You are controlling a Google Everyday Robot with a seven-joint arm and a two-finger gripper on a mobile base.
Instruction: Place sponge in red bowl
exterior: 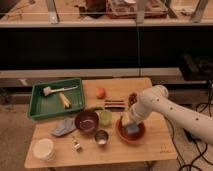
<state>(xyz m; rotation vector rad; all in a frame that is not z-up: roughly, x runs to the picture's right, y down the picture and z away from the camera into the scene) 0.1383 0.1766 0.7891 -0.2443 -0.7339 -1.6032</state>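
The red bowl [120, 134] sits on the wooden table, right of centre near the front. A blue-grey sponge [133, 130] lies inside it. My gripper [128, 121] hangs at the end of the white arm, which comes in from the right. It is directly over the bowl's middle, right at the sponge. I cannot tell whether it still touches the sponge.
A green tray [37, 106] holding a brush and a yellow item is at the back left. An orange [100, 92], a dark bar [115, 104], a maroon bowl [87, 121], a green cup [105, 117], a metal cup [101, 137], a grey cloth [63, 127] and a white cup [43, 149] stand around.
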